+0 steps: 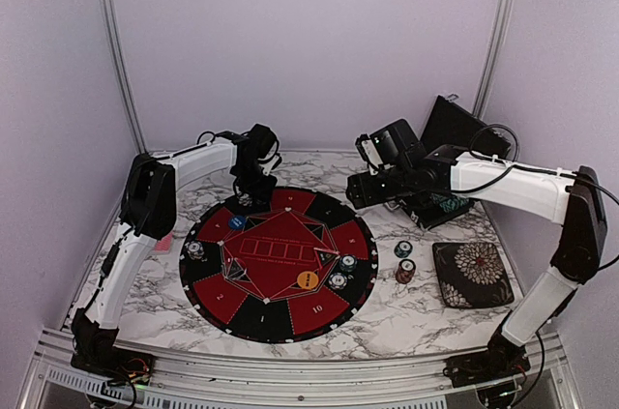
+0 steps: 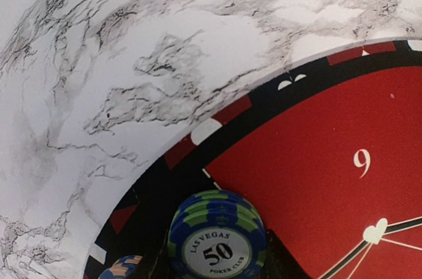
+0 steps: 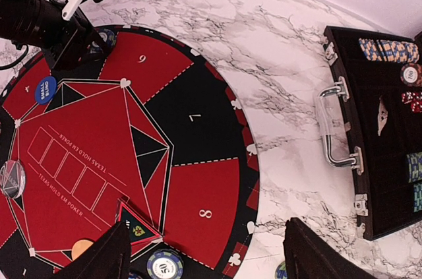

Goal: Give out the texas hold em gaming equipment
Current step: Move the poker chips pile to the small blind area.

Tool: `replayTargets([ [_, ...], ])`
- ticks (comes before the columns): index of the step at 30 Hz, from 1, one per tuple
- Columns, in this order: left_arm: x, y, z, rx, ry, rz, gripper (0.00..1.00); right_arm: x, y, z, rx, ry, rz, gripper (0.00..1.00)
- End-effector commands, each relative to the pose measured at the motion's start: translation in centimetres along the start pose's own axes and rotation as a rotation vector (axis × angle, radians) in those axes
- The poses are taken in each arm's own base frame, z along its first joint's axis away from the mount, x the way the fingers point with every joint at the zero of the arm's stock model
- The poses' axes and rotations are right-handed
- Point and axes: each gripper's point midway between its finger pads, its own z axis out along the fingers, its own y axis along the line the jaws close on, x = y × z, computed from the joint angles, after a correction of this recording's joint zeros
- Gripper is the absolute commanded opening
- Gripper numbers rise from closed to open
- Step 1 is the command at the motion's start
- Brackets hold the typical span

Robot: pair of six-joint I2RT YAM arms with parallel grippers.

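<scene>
A stack of blue-and-green poker chips [image 2: 217,223] marked 50 sits between the dark fingers of my left gripper [image 2: 216,262], which is shut on it. That gripper [image 1: 253,191] is low over the far left rim of the round red-and-black mat [image 1: 279,264], by segment 6. My right gripper [image 1: 363,191] hangs open and empty [image 3: 208,259] above segment 8. Chip stacks [image 1: 196,250] [image 1: 341,271], a blue button [image 1: 237,222], an orange button [image 1: 307,279] and a red-edged card [image 3: 135,226] lie on the mat.
Two chip stacks [image 1: 404,260] stand on the marble right of the mat, beside the dark flower-patterned tray [image 1: 472,274]. The open black case [image 3: 379,180], at the back right, holds more chips. A pink item [image 1: 162,243] lies left of the mat.
</scene>
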Motion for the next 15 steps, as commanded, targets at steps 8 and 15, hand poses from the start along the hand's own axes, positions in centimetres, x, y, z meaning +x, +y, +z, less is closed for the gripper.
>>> replayTargets([
  [8,1.3,0.6,-1.2,-0.028,0.048,-0.043,0.30,-0.7,-0.2,-0.7,-0.010,-0.026,0.031,0.77],
  [15,1.1,0.9,-1.8,-0.048,0.041,-0.069,0.31,-0.5,-0.2,-0.8,-0.012,-0.026,0.033,0.77],
])
